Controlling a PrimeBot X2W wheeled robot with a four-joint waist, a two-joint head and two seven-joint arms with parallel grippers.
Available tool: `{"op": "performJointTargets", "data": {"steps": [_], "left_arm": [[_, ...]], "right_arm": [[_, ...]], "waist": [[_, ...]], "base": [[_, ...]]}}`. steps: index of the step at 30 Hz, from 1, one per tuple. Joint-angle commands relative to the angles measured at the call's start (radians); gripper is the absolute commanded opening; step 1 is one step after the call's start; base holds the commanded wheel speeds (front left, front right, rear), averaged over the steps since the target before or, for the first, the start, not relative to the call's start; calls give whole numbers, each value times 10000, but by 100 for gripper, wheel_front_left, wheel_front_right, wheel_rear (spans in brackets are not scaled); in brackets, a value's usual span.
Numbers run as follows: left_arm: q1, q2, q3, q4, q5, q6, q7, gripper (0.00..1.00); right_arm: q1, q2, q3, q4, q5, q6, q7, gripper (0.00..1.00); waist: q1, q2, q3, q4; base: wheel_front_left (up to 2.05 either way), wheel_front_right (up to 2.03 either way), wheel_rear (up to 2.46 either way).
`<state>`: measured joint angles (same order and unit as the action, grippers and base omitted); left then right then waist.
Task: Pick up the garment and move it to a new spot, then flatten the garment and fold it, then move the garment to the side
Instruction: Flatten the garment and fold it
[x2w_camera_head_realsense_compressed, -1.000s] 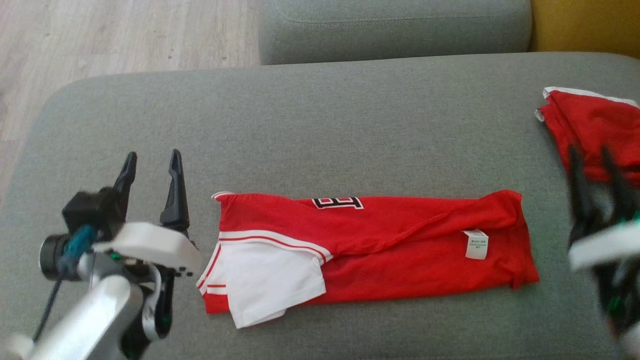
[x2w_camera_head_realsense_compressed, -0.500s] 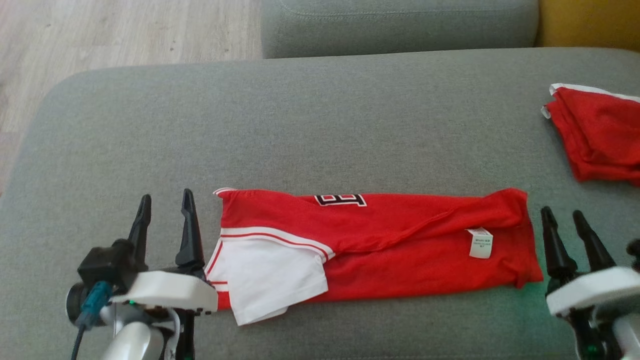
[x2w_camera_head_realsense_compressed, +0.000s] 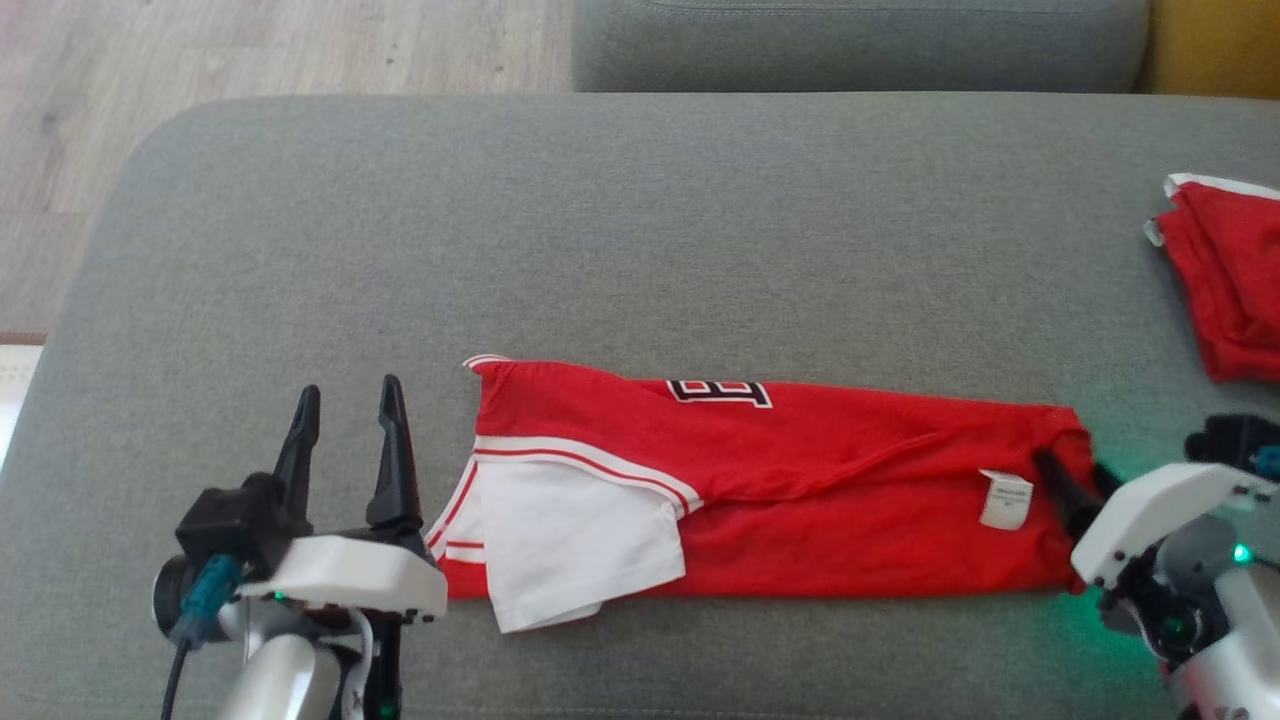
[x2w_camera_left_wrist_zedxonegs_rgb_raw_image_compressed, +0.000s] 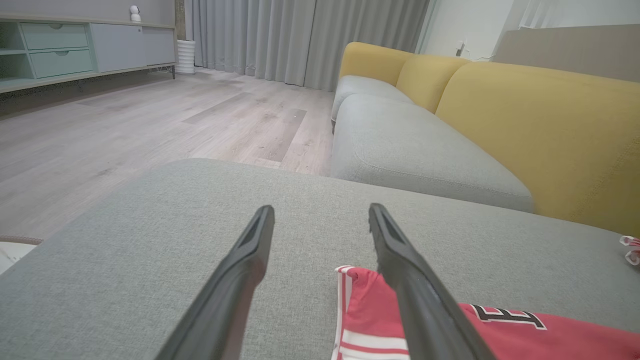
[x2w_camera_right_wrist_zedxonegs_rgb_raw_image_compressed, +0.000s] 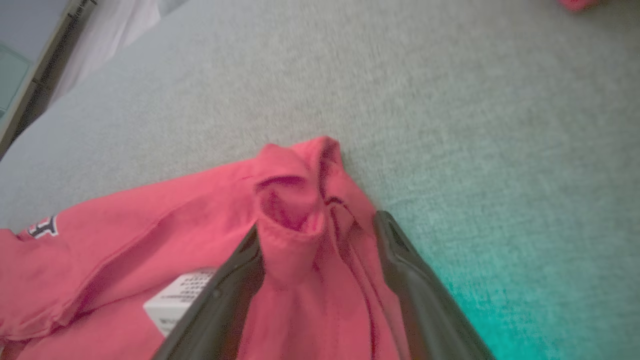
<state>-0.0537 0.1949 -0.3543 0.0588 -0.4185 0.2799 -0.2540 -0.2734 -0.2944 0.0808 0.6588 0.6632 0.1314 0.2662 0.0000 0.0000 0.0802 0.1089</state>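
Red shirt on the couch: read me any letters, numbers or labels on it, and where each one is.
"E", perhaps: black, white-edged lettering on the red shirt, partly folded under, so uncertain.
White tag near the shirt's right end: print too small to read.

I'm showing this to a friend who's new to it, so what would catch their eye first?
A red shirt folded into a long strip lies across the grey cushion, white sleeve at its left end. The right gripper stands open around the shirt's bunched right end, while the left gripper hangs open just beside the sleeve.
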Motion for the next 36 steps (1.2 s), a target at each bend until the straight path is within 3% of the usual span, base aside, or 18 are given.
{"op": "performJointTargets", "data": {"steps": [1,11,12,14,15,23,30,36], "left_arm": [[-515,0,520,-258,122,-92,-77,100],[-449,-333,847,53,413,-471,-78,100],[-454,-349,881,87,433,-509,-78,100],[-473,-379,945,154,475,-575,-78,100],[-482,-390,978,183,495,-603,-78,100],[-384,-500,1233,281,650,-743,-78,100],[-270,-614,1380,272,739,-856,-78,100],[-196,-691,1436,353,770,-970,-78,100]], "right_arm": [[-166,-43,50,-84,68,-7,265,100],[180,658,-524,1065,291,-7,2325,100],[202,728,-522,1050,284,-7,2448,86],[177,843,-598,951,263,-7,2386,23],[168,905,-629,949,273,-7,2424,0],[-515,666,-967,16,266,-7,2417,0],[-821,-598,-1750,-719,-290,-7,2688,0],[-772,-763,-2173,-1365,-229,-7,2996,0]], "waist": [[0,0,15,42],[0,0,80,137],[0,0,87,141],[0,0,91,151],[0,0,79,156],[0,0,-153,35],[0,0,-286,-126],[0,0,-427,-137]], "base": [[0,0,0],[0,0,0],[0,0,0],[0,0,0],[0,0,0],[0,0,0],[0,0,0],[0,0,0]]}}
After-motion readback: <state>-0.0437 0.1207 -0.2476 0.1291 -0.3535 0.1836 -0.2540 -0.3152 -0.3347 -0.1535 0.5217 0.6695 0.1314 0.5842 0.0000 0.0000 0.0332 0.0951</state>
